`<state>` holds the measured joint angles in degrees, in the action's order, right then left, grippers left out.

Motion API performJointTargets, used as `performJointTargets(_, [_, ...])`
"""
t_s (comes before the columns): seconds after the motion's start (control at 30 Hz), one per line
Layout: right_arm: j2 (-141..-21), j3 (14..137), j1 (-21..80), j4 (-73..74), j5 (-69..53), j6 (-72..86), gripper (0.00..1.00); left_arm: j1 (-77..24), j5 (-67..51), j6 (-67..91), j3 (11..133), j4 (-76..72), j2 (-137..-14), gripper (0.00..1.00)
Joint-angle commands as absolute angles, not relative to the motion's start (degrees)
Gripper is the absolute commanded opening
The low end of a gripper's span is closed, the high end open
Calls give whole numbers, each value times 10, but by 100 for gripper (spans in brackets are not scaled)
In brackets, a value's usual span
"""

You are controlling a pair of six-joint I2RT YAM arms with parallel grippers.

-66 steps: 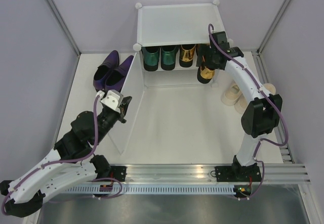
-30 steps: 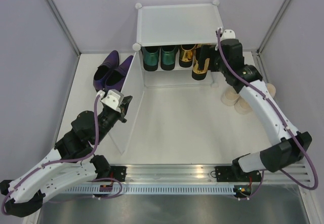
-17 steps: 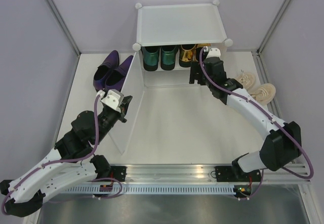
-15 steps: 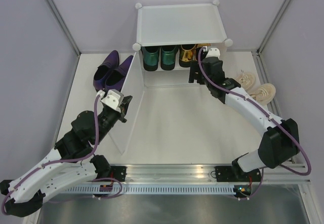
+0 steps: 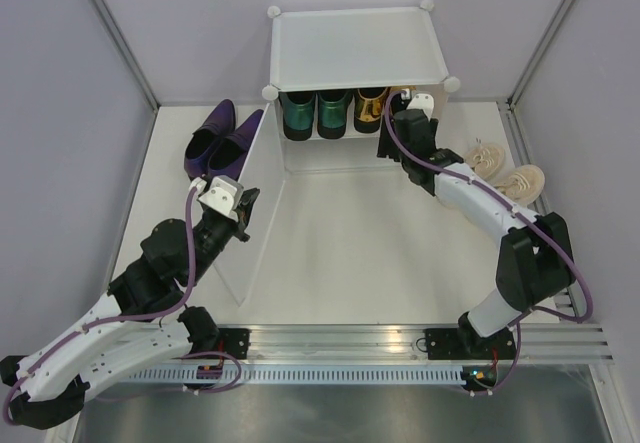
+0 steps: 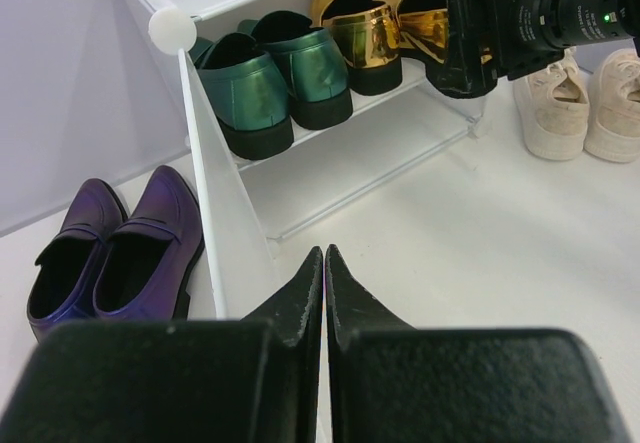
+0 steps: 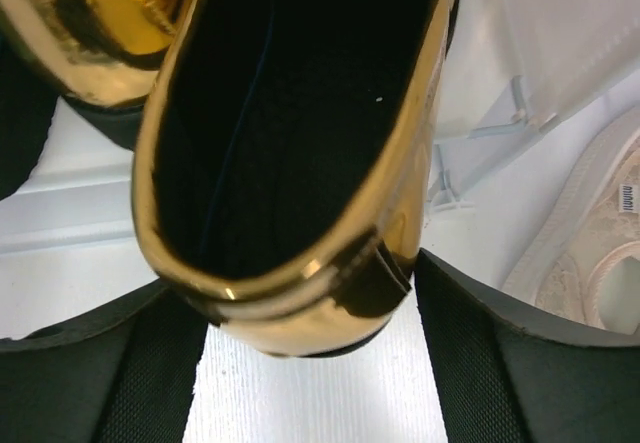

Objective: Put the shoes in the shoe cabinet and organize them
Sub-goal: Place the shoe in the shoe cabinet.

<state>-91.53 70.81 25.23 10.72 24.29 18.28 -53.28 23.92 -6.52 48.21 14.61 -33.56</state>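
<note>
The white shoe cabinet [image 5: 355, 48] stands at the back with its frosted door panel [image 5: 255, 203] swung open to the left. On its upper shelf stand two green loafers [image 5: 318, 113] and two gold loafers [image 5: 370, 105]. My right gripper [image 7: 300, 283] is at the shelf's right end, its fingers open on both sides of the second gold loafer's heel [image 7: 300, 323], which rests on the shelf. Purple shoes [image 5: 222, 141] lie left of the cabinet and beige sneakers [image 5: 505, 168] lie to its right. My left gripper [image 6: 325, 263] is shut on nothing, beside the door panel [image 6: 215, 213].
Grey walls enclose the white table on three sides. A metal rail [image 5: 400, 343] runs along the near edge by the arm bases. The cabinet's lower tier [image 6: 360, 163] holds no shoes in the left wrist view.
My right arm carried the gold loafer from in front of the cabinet onto the upper shelf beside its mate. The left arm has stayed still.
</note>
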Motion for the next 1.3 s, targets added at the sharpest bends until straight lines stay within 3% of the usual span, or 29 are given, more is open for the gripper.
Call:
performJointTargets(0.0, [-907, 734, 221, 73, 272, 192, 81, -535, 250, -70, 457, 220, -350, 2])
performJointTargets(0.3, [-873, 708, 186, 60, 256, 188, 54, -535, 253, -72, 456, 218, -348, 2])
performJointTargets(0.43, [-882, 720, 178, 59, 248, 187, 36, -535, 254, -71, 456, 218, -346, 2])
performJointTargets(0.63, [-900, 745, 178, 54, 246, 175, 22, -535, 258, -74, 455, 218, -343, 2])
performJointTargets(0.97, [-926, 774, 177, 36, 238, 147, 13, -535, 253, -73, 456, 218, -340, 2])
performJointTargets(1.27, [-947, 779, 178, 11, 217, 140, 11, -535, 253, -74, 455, 218, -340, 2])
